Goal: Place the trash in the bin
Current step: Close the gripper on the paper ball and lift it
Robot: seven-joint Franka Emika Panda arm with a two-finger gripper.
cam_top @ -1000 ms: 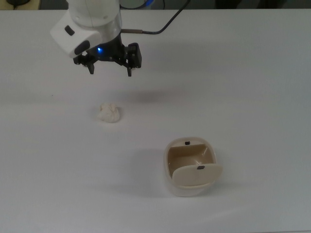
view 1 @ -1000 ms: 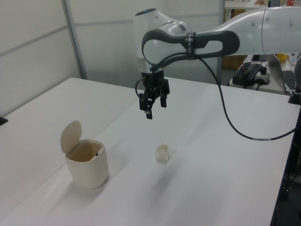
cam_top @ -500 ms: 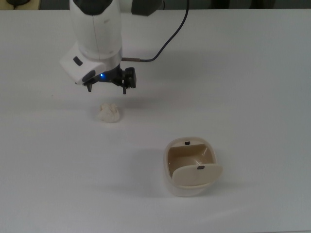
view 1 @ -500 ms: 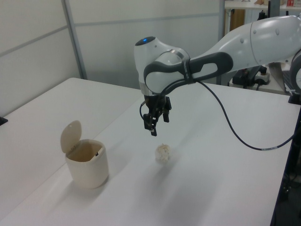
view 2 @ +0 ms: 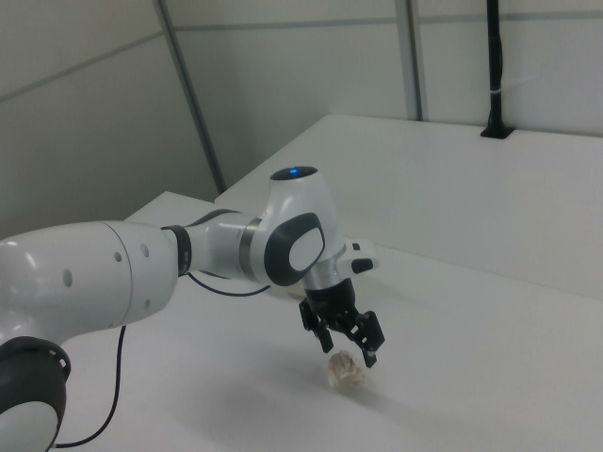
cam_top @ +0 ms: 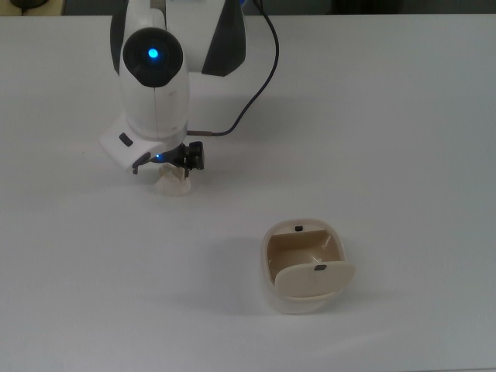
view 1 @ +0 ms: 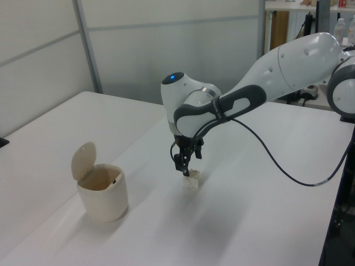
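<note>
The trash [cam_top: 172, 186], a small crumpled white wad, lies on the white table [cam_top: 403, 155]; it also shows in the left view [view 1: 192, 181] and the right view [view 2: 347, 371]. My gripper [cam_top: 167, 166] hangs directly over it, open, with a finger on either side just above the top of the wad [view 2: 347, 352]. In the top view the arm's wrist covers part of the wad. The bin [cam_top: 304, 266], cream-beige with its flap lid swung up, stands apart toward the top view's lower right and at the left view's left [view 1: 102, 193]. It is mostly hidden behind the arm in the right view.
A black cable [cam_top: 260, 77] runs from the wrist back over the table. The arm [view 1: 277, 72] reaches in from the left view's right. A grey wall panel [view 1: 166, 33] stands behind the table's far edge.
The gripper has come down and toward the trash, from well above the table to just over the wad. Its fingers stay open. Trash and bin have not moved.
</note>
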